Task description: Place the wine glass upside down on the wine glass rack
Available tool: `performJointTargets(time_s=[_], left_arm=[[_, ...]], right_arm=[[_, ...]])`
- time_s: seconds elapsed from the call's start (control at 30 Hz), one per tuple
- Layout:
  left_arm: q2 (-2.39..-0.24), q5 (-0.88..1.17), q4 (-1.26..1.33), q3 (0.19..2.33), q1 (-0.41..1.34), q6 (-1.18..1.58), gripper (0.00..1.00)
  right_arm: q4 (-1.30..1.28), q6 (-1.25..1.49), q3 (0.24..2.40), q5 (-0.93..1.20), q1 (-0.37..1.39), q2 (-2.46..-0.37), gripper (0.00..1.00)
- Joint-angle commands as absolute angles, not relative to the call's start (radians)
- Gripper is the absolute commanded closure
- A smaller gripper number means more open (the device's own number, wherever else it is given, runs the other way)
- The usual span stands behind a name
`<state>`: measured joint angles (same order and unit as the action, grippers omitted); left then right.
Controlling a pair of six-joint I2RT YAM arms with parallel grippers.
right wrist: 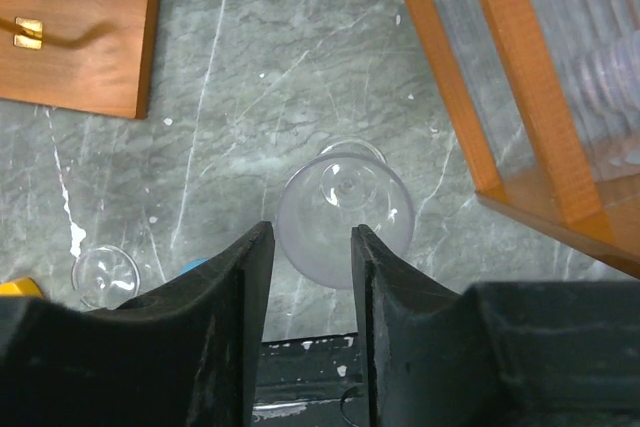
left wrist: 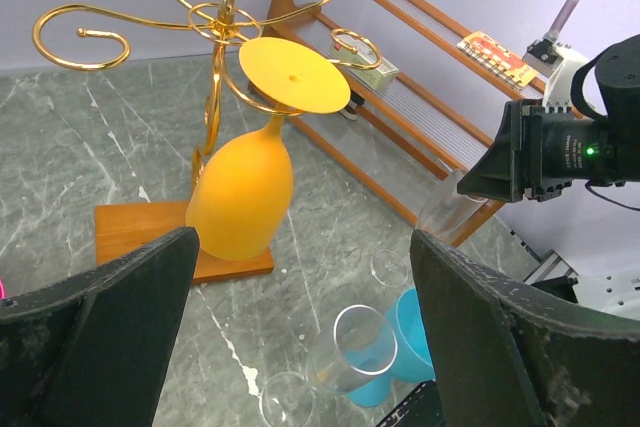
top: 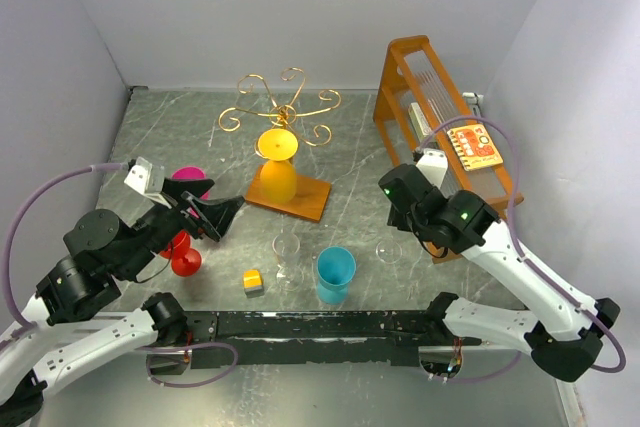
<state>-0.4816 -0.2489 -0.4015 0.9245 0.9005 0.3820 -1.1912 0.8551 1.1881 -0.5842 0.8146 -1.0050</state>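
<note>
Grey marbled tabletop (top: 180,127), white walls; one glass hung, one under the right tool.

Wine glass rack (top: 308,197) back-centre. Orange wine glass (left wrist: 245,192) hangs on it bowl-down, foot caught in a gold scroll arm. Left tool (top: 232,209) faces it from just beside the base, fingers spread wide, empty, apart from the glass. Right tool (right wrist: 312,232) sits directly over the upright clear wine glass (right wrist: 345,209); fingers narrowly parted, nothing pinched between them, contact with the rim unclear. Count: six wine glasses, one orange, two clear, one blue, one red and one pink, the second clear glass (top: 287,245) standing near the blue one (top: 334,274). One yellow block (top: 253,280), one slatted wooden frame (top: 420,77).
</note>
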Motion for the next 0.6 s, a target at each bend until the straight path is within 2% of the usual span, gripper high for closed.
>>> performJointTargets(time_s=[0.0,0.33,0.57], left_arm=[[-0.479,-0.234,-0.397,0.922,0.904,0.396,0.03],[-0.477,-0.227,-0.386,0.910,0.905,0.397,0.03],[-0.493,-0.201,-0.381,0.924,0.905,0.394,0.03]], right_arm=[[-1.134,0.843,1.168,-0.574,0.813,-1.009,0.65],[-1.108,0.821,1.148,-0.571,0.812,-1.039,0.75],[-1.096,0.818,1.140,-0.575,0.811,-1.070,0.89]])
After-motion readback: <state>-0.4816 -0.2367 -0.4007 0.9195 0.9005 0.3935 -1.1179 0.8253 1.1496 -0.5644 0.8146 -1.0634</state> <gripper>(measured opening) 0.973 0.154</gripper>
